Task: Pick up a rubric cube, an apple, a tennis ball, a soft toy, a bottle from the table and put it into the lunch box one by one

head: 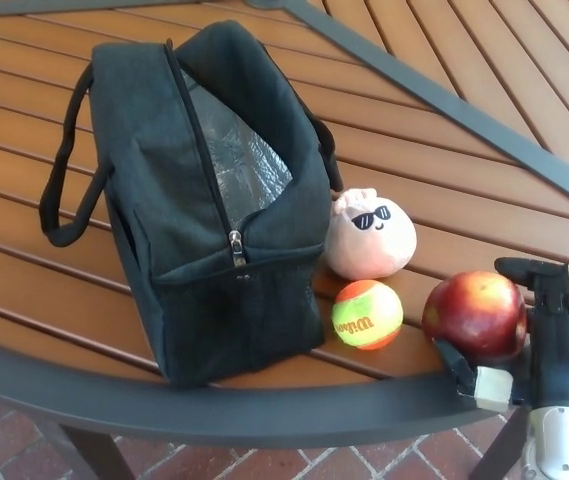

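Here the apple (474, 314) sits at the table's (84, 290) near rim, about four o'clock from the lunch box (214, 200), just beside the tennis ball (367, 314). The right hand (529, 335) lies at its three o'clock, fingers closed on it, one above, one below, gripping it. The left hand is unseen.

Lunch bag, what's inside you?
Through the open zipper of the black lunch bag only silver foil lining shows. The bottom is hidden by its sides, so anything down there can't be seen.
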{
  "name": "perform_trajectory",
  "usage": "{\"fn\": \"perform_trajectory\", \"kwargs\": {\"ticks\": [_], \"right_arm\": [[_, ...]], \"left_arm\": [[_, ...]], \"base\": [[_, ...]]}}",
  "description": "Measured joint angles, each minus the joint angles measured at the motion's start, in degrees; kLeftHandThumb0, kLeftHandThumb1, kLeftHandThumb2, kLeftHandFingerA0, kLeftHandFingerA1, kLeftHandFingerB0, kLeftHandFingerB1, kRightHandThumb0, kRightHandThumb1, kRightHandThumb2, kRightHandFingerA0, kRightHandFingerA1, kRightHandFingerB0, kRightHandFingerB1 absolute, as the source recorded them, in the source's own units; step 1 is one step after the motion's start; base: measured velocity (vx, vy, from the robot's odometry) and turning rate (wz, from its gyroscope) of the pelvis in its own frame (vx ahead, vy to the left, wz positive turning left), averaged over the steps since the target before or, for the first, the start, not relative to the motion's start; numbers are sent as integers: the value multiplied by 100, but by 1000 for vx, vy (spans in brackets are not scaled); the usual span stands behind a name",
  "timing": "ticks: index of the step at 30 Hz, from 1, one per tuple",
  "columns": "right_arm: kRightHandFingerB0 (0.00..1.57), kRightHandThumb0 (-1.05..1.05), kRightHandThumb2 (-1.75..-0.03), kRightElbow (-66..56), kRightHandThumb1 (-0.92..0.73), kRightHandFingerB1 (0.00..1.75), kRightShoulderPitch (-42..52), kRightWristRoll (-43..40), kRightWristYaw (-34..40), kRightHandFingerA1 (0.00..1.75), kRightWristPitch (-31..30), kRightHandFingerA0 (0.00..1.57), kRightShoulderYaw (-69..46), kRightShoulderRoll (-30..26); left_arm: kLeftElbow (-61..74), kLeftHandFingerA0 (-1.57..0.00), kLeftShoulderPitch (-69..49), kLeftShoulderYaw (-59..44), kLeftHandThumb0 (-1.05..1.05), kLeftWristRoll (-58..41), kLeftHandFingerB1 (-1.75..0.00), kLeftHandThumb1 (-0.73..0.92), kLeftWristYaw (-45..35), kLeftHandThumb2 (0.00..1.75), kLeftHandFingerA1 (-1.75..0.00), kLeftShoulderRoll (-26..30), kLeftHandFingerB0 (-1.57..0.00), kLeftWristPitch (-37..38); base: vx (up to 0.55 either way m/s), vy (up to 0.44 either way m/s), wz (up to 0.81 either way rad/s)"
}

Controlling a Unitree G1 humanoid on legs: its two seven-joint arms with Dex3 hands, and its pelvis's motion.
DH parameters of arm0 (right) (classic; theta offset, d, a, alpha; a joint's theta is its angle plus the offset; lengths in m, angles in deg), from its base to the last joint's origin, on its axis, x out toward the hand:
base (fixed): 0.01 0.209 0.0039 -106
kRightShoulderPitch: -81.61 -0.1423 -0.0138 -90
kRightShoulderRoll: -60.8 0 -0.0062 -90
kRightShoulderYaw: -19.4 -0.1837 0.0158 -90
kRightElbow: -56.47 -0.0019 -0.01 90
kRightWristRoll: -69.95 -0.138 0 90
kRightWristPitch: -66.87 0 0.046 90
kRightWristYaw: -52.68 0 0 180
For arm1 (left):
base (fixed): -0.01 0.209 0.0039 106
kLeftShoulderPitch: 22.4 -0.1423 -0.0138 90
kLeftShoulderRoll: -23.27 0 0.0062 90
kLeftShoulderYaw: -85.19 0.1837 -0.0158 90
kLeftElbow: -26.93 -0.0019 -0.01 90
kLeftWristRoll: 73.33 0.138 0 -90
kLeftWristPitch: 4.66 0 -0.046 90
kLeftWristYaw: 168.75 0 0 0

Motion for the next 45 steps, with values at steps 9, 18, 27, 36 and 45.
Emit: {"fn": "perform_trajectory", "kwargs": {"ticks": [9, 18, 27, 36, 45], "right_arm": [[78, -19, -111, -92, -60, 162, -117, -750, -41, 175, -189, 98, -712, 493], [103, -29, -108, -146, -60, 130, -409, -1534, 16, 142, -449, 124, -1343, 542], [69, -19, -124, -313, -62, 175, -792, -2376, 185, 175, -896, 103, -1908, 700], [67, -34, -71, -625, -90, 165, -829, -3159, 307, 175, -1318, 98, -2099, 717], [58, -42, -77, -922, -92, 175, -831, -4039, 369, 175, -1797, 95, -2067, 718]], "left_arm": [[-3, -99, 5, 51, -19, -2, -114, 43, 27, 114, -130, -18, -93, -1], [-5, -94, -6, 99, -17, -6, -115, 45, 55, 113, -138, -25, -91, -1], [-10, -99, -4, 107, -18, -9, -115, 42, 59, 114, -133, -25, -93, -1], [-12, -104, -4, 120, -21, -13, -107, 45, 66, 112, -121, -26, -96, -1], [-12, -106, 4, 120, -18, -15, -108, 44, 67, 115, -119, -30, -96, -2]], "base": [[0, 0, 0], [0, 0, 0], [0, 0, 0], [0, 0, 0], [0, 0, 0]]}}
